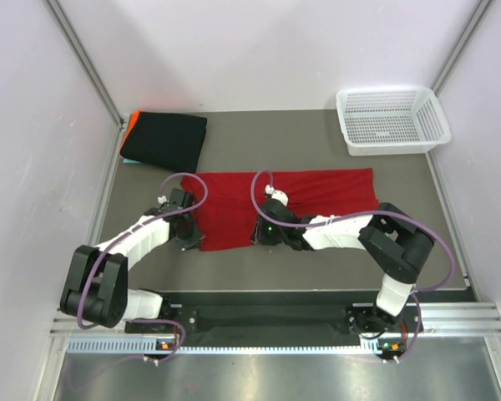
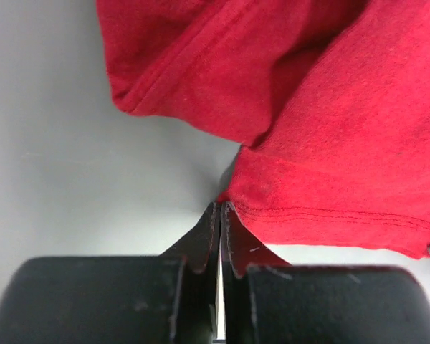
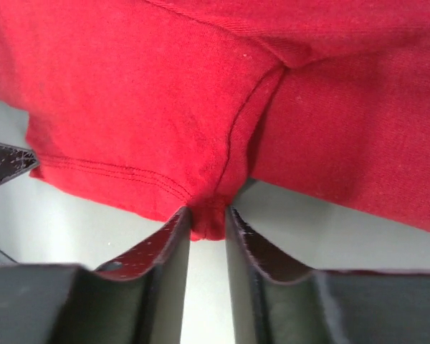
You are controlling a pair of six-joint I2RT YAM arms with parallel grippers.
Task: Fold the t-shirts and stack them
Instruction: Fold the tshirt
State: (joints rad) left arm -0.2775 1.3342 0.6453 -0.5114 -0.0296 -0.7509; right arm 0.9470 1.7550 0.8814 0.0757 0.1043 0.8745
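The red t-shirt (image 1: 334, 190) is soft knit cloth with a fine weave. It has double-stitched hems and a few shallow creases where its layers overlap. It lies flat in the middle of the smooth grey bench (image 1: 259, 142) as a wide, roughly rectangular shape. Its long axis runs left to right and its near hem faces the arm bases.

At the far left corner lies a black t-shirt (image 1: 165, 138), folded into a neat block. An orange edge (image 1: 127, 125) and a light-blue edge (image 1: 127, 160) peek out from beneath it. A white plastic mesh basket (image 1: 397, 149) with a rectangular rim stands at the far right corner, well apart from the red cloth.

The left arm (image 1: 138, 238) bends at a low elbow near its base, and its white forearm slants up and right to the shirt's near-left corner. There the left end effector (image 2: 221, 206) is clenched, its black fingers pressed together with the hem's corner caught at their tips.

The right arm (image 1: 342, 230) folds at an elbow on the right, and its forearm lies nearly level, reaching left along the near hem. The right end effector (image 3: 208, 215) pinches a small bunched fold of the hem where a seam meets it. One of its ridged fingers (image 3: 168, 236) stands on each side of that fold, touching it.
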